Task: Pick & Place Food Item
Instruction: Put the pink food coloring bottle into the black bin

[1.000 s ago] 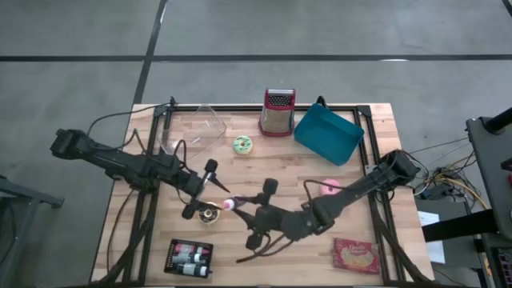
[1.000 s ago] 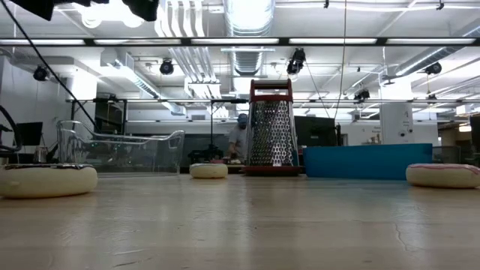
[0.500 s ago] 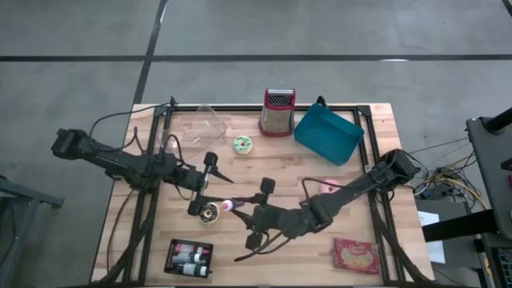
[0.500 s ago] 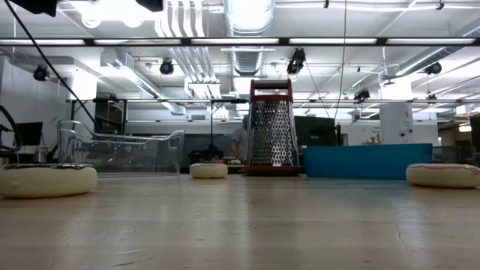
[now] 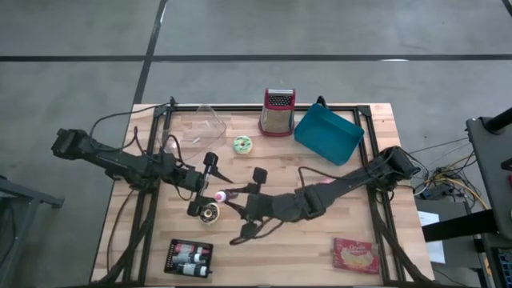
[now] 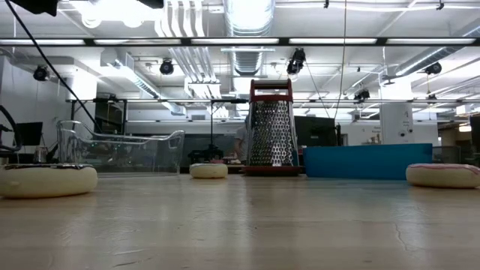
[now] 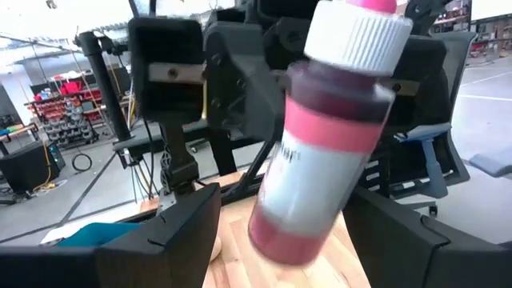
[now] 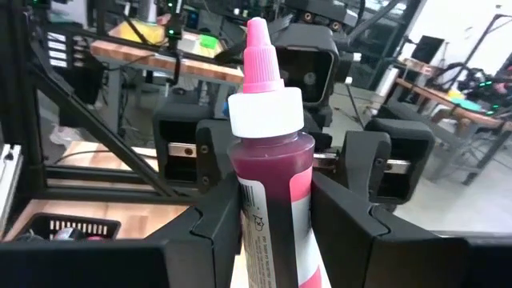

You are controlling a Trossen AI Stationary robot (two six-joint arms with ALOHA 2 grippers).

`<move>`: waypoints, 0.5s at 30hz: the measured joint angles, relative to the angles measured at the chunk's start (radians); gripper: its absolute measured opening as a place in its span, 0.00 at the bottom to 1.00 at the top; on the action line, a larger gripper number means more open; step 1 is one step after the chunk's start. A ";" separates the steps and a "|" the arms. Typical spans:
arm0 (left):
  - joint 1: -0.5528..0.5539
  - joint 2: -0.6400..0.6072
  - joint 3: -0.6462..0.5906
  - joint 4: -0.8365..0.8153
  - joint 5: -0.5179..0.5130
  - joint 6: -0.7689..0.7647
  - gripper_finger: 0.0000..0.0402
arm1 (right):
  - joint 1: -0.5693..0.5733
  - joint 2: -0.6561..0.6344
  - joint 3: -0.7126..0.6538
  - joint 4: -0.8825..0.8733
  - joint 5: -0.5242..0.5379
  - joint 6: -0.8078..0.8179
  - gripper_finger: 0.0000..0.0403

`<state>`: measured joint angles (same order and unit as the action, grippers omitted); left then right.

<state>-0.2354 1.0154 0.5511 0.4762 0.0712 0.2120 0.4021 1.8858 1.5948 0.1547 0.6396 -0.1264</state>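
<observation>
On the left side of the wooden table (image 5: 160,240) the left arm reaches in toward the middle. The left gripper (image 5: 206,186) has its fingers spread apart, and it faces the right gripper over the table. Just under it, on the table, lies a small brown-topped doughnut (image 5: 210,213). Near the front edge a black box (image 5: 189,258) with small bottles inside rests flat. At the back left stands a clear plastic container (image 5: 194,126), and a little to its right lies a green-iced doughnut (image 5: 242,144).

In the middle, the pink bottle (image 5: 222,196) is in the air between the two grippers, above the table. The right gripper (image 5: 237,203) pinches it by the upper body; in the right wrist view the bottle (image 8: 266,192) stands between the two dark fingers (image 8: 210,232), with its white cap and pink nozzle pointing up. In the left wrist view the bottle (image 7: 320,144) is tilted between the left fingers (image 7: 172,236), but these fingers stay apart from it on both sides.

Behind the middle stands a metal grater (image 5: 277,112) with a red top, upright. To its right lies a blue bin (image 5: 328,134), tipped at an angle. Farther right, a pink doughnut is partly hidden under the right arm; it shows better in the low view (image 6: 442,175). Near the front right corner lies a red snack packet (image 5: 356,255).
</observation>
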 joint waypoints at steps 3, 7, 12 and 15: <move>0.000 0.000 0.000 0.005 0.000 0.000 0.66 | -0.020 0.000 0.000 0.001 -0.006 0.001 0.33; 0.000 0.001 0.000 0.003 0.000 0.000 0.66 | -0.029 0.000 0.000 0.002 -0.008 0.004 0.33; 0.001 0.001 0.000 0.003 0.000 -0.020 0.66 | -0.028 0.000 0.000 0.002 -0.010 0.004 0.33; 0.001 0.001 0.000 0.003 0.000 -0.037 0.66 | -0.027 0.000 0.000 0.002 -0.012 0.004 0.33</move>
<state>-0.2348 1.0164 0.5512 0.4792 0.0708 0.1745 0.3748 1.8858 1.5948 0.1566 0.6281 -0.1226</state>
